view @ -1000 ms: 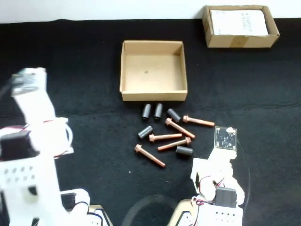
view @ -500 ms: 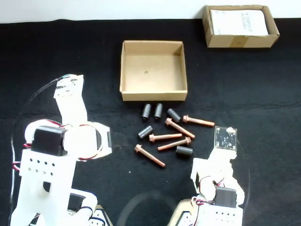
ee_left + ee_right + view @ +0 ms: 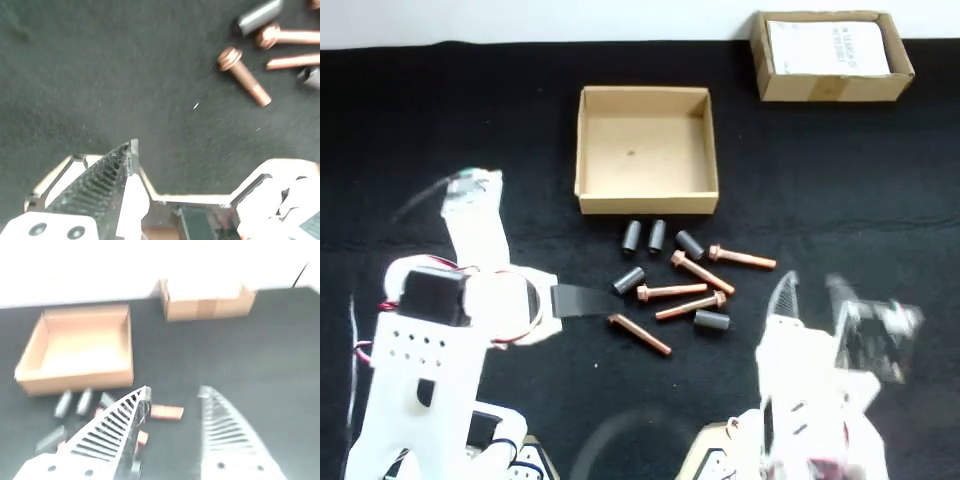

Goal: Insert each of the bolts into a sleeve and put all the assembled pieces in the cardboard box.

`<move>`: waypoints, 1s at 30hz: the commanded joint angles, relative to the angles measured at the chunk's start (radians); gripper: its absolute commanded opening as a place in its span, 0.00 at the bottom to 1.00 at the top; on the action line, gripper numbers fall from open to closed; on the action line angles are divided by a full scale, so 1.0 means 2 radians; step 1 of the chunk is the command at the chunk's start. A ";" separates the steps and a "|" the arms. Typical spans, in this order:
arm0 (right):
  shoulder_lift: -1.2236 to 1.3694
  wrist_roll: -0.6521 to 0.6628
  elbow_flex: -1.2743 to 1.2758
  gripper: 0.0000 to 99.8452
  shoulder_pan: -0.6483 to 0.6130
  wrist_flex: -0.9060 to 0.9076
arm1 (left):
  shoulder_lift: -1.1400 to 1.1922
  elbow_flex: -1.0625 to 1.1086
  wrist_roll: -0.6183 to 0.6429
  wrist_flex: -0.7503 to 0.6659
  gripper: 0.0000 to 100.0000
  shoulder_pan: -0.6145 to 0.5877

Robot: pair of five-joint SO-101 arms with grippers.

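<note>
High view: right arm (image 3: 800,380) blurred, approx 5 o'clock of bolts (image 3: 672,291). Wrist view: right gripper (image 3: 173,389) covers pt of bolts.

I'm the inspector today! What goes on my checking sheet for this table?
Surface: black cloth, lying flat.
Job's things: cardboard box empty; five bolts and five sleeves loose in front of it, none joined.
Clutter: second box holding white paper, at the far corner.
Grippers: left gripper by the loose bolts; right gripper fingers open, holding nothing.
Cables: thin wires on left arm.
Surroundings: white strip beyond the cloth.
</note>
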 commanded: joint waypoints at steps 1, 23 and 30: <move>0.066 0.054 -0.079 0.33 0.024 0.049 | 0.000 0.033 -0.039 -0.026 0.54 0.003; 0.724 0.012 -0.319 0.33 -0.245 0.191 | 0.170 0.083 -0.069 -0.302 0.54 -0.166; 0.824 0.041 -0.385 0.22 -0.235 0.131 | 0.288 0.070 -0.069 -0.351 0.54 -0.165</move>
